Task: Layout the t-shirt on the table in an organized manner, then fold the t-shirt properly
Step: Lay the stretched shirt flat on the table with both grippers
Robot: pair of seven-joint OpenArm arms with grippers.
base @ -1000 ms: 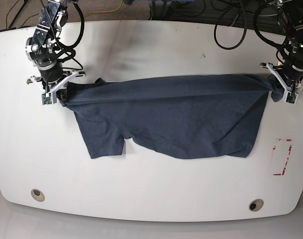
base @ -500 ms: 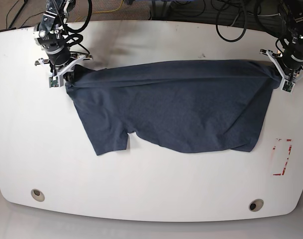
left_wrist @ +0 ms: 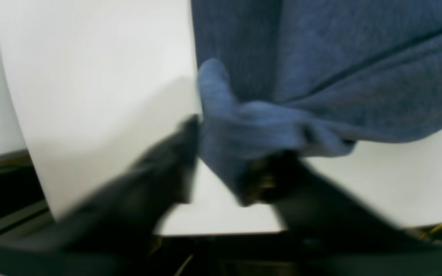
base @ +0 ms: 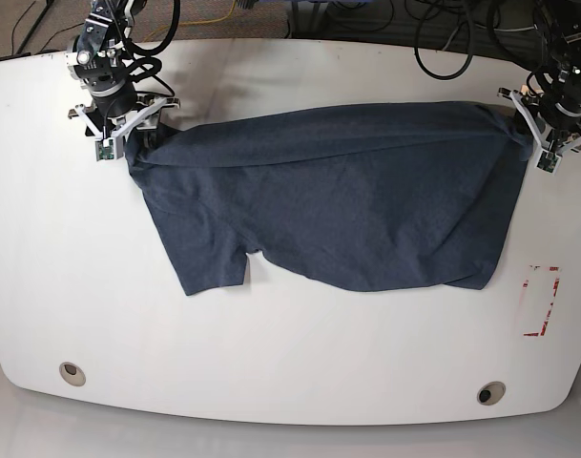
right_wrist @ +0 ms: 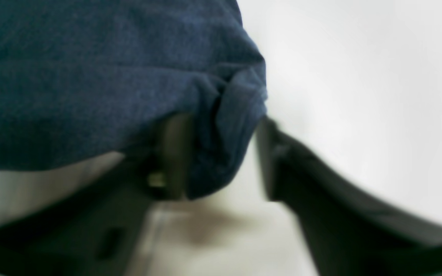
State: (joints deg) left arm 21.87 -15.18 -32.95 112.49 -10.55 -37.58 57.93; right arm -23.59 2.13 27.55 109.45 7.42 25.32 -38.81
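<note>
Navy heathered fabric spreads across the far half of the white bench [base: 290, 363] as the t-shirt [base: 338, 205] lies stretched between two arms. The right gripper [base: 118, 129], at the base view's left, opens around one bunched corner of the cloth; the left gripper [base: 546, 134], at that view's right, opens around the opposite corner. Blurred wrist views show gathered fabric loose between each pair of parted dark fingers [left_wrist: 167, 161]. A red-taped rectangle [base: 541, 301] marks the bench beside the shirt.
</note>
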